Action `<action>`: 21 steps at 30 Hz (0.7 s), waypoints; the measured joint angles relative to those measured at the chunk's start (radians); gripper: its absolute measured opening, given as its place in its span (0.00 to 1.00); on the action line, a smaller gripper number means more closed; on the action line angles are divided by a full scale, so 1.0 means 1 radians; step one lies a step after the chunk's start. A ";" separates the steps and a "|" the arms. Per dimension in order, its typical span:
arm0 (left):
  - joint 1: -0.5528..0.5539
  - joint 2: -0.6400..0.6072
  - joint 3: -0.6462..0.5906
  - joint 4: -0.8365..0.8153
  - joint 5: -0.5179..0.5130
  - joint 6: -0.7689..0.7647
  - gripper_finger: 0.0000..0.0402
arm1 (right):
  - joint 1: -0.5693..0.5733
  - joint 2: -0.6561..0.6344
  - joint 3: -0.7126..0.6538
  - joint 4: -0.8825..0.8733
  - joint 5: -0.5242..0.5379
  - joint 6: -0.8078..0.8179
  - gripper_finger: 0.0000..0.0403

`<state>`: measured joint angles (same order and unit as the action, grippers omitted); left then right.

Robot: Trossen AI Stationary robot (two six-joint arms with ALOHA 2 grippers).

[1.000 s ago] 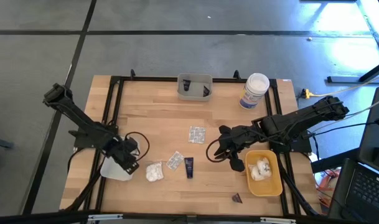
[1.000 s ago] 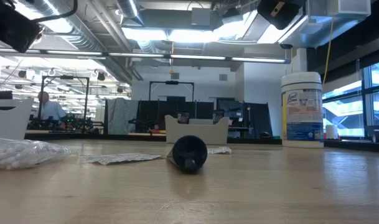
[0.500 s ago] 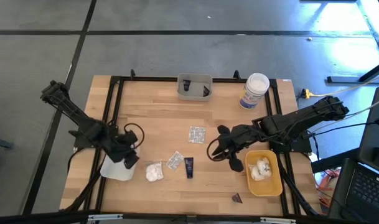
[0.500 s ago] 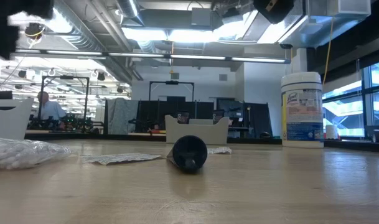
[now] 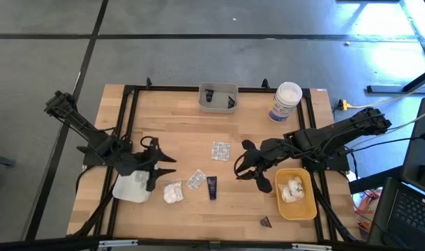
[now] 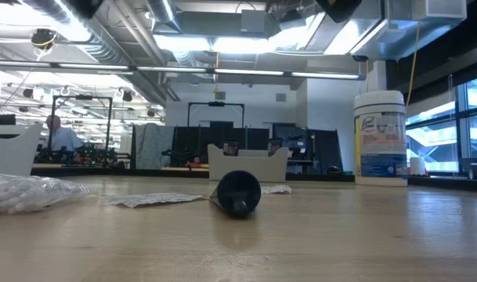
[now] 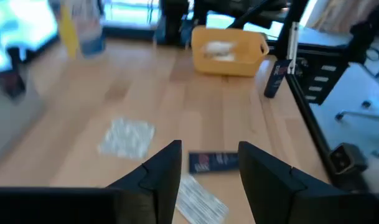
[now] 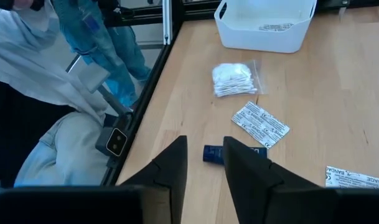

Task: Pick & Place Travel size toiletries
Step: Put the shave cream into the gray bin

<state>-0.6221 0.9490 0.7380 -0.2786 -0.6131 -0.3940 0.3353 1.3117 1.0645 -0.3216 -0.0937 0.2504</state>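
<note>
Hovering my left fingers (image 5: pixel 165 165), spread and empty, high above the desk, a little off the bundle. Best to centre, descend straight. Right fingers (image 5: pixel 243 167) parted, empty, near the tube (image 5: pixel 212 187).

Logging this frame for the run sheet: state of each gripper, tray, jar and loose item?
left gripper: open, empty, beside the white tray
right gripper: open, empty, beside the yellow tray
white tray: holds flat packets
yellow tray: holds a white bundle
grey tray: holds dark items
jar: upright, lidded
dark tube: lying flat
white bundle: loose on the table
</note>
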 joint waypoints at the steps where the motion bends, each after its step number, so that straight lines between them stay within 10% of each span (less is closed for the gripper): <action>1: 0.012 0.006 0.000 0.023 0.013 0.065 0.38 | 0.000 0.000 0.000 0.000 0.000 0.000 0.27; 21: 0.253 0.314 0.000 0.231 0.350 0.643 0.36 | 0.000 0.000 0.000 -0.003 0.000 0.006 0.22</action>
<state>-0.3692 1.2627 0.7380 -0.0472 -0.2626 0.2494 0.3351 1.3121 1.0645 -0.3245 -0.0937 0.2565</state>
